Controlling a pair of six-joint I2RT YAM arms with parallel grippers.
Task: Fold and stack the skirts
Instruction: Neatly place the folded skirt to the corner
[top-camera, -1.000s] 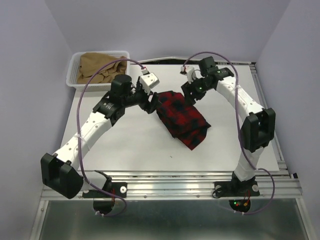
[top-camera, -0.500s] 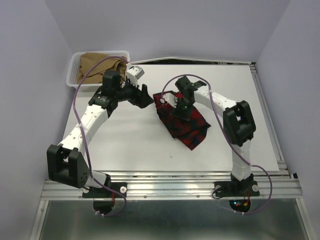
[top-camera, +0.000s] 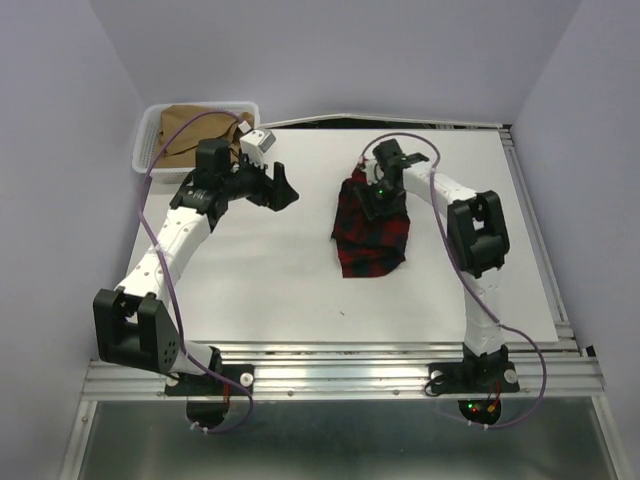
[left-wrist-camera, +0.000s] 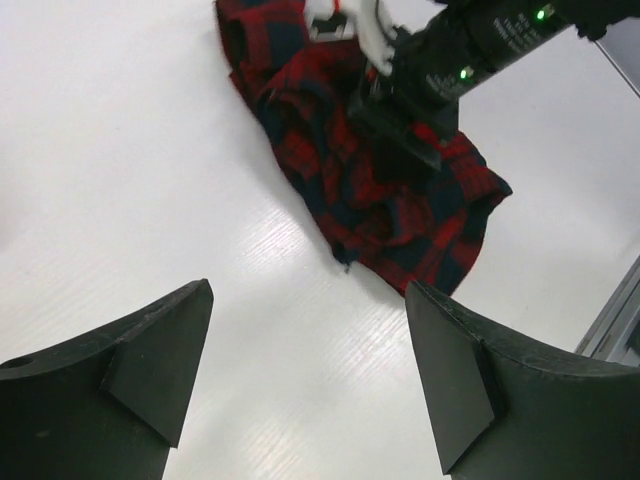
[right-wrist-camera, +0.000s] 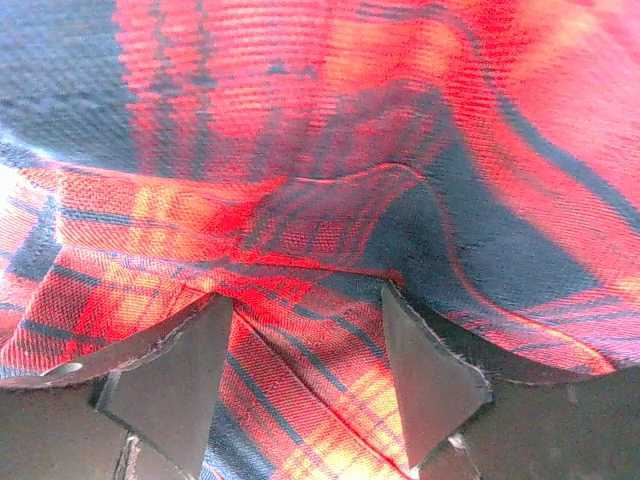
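The folded red-and-navy tartan skirt (top-camera: 370, 238) lies on the white table right of centre. It also shows in the left wrist view (left-wrist-camera: 400, 205) and fills the right wrist view (right-wrist-camera: 300, 120). My right gripper (top-camera: 383, 203) is down on the skirt's far part, jaws apart, with plaid cloth bunched between the fingertips (right-wrist-camera: 305, 365). My left gripper (top-camera: 281, 190) is open and empty, hovering over bare table left of the skirt (left-wrist-camera: 310, 370). The tan-brown skirt (top-camera: 190, 130) lies crumpled in the white basket (top-camera: 143, 155) at the far left.
The table's white mat (top-camera: 280, 290) ends at a metal rail (top-camera: 340, 372) near the arm bases. Purple walls close in left, right and back. The left arm's purple cable loops over the basket.
The tartan skirt has bunched up narrower and turned squarer under my right gripper, which moved down onto it. My left gripper has drawn away left from the skirt, towards the basket.
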